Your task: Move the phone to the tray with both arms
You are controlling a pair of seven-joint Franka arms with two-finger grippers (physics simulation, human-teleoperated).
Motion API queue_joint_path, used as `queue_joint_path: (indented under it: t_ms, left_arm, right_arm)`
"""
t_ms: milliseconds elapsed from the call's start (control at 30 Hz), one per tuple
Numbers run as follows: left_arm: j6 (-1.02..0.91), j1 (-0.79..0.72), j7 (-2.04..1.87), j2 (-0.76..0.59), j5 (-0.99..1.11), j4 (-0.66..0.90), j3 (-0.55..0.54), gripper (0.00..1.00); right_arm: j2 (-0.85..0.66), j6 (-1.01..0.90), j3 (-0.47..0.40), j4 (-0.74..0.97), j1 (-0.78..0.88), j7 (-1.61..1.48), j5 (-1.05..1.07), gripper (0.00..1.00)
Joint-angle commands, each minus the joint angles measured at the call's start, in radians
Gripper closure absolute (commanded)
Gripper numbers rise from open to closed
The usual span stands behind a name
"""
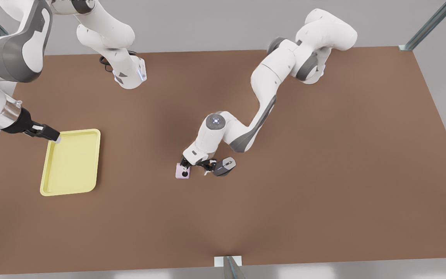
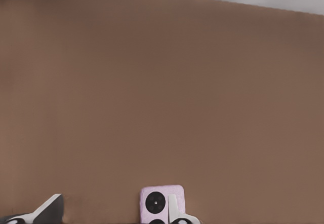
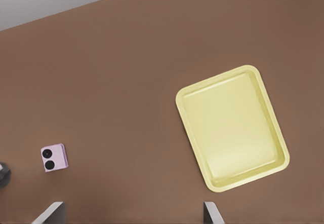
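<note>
a pale pink phone (image 1: pixel 183 171) lies flat on the brown bench (image 1: pixel 323 174) near the middle of the front view, its two black camera circles facing up, with a grey computer mouse (image 1: pixel 224 166) just beside it toward the front view's right. the left gripper (image 1: pixel 195 167), carried by the white arm (image 1: pixel 261 97) reaching in from the far side of the bench, is down at the phone; its fingers (image 2: pixel 174 210) stand apart, one resting over the phone's top edge in the left wrist view and the other well off to the side, so they are spread and not clamped on anything. whether a fingertip actually touches the phone cannot be told. the pale yellow tray (image 1: pixel 71 162) sits flat on the bench toward the front view's left, well apart from the phone. the right gripper (image 1: pixel 52 136), on the arm (image 1: pixel 9 58) entering from the front view's left edge, hangs above the tray's far left corner; in the right wrist view its two fingertips (image 3: pixel 50 214) are wide apart, with the tray (image 3: pixel 232 127) and the phone (image 3: pixel 53 157) both lying on the bench below it.
</note>
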Motion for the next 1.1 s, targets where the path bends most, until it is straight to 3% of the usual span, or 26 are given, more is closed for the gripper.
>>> queue_joint_path:
  t_ms: [0,100,167,200,267,300,400,533,667,1067]
  left_arm:
    - [-0.612,0.127,0.203,-0.076,-0.035,-0.002,0.000,0.00]
    - [-0.746,0.368,0.485,-0.280,-0.046,-0.093,0.031,0.00]
    - [-0.790,0.401,0.527,-0.378,-0.043,-0.105,0.120,0.00]
    - [-0.774,0.457,0.576,-0.504,-0.037,-0.237,0.114,0.00]
    - [-0.747,0.529,0.648,-0.674,0.041,-0.389,0.049,0.00]
    - [-0.747,0.555,0.741,-0.739,0.043,-0.437,0.042,0.00]
    - [-0.723,0.655,0.780,-0.872,0.084,-0.542,-0.089,0.00]
    - [-0.797,0.661,0.821,-0.868,0.077,-0.507,-0.098,0.00]
    - [-0.761,0.648,0.831,-0.765,0.069,-0.467,-0.122,0.00]
    - [-0.724,0.649,0.821,-0.737,0.043,-0.467,-0.118,0.00]
  right_arm:
    - [0.022,-0.012,0.003,0.013,0.032,-0.124,-0.037,0.00]
    - [0.022,-0.004,0.003,0.010,0.035,-0.124,0.000,0.00]
    - [0.035,0.008,0.003,0.004,0.035,-0.125,0.005,0.00]
    - [0.034,0.014,0.006,-0.001,0.038,-0.125,0.005,0.00]
    - [0.016,0.017,0.012,-0.033,0.044,-0.137,-0.017,0.00]
    - [-0.056,0.102,0.012,-0.157,0.032,-0.139,-0.014,0.00]
    - [-0.061,0.102,0.015,-0.186,0.042,-0.131,-0.017,0.00]
    - [-0.055,0.120,0.015,-0.198,0.044,-0.137,-0.014,0.00]
    - [-0.060,0.125,0.017,-0.221,0.045,-0.137,0.003,0.00]
    - [-0.058,0.137,0.020,-0.237,0.058,-0.137,-0.009,0.00]
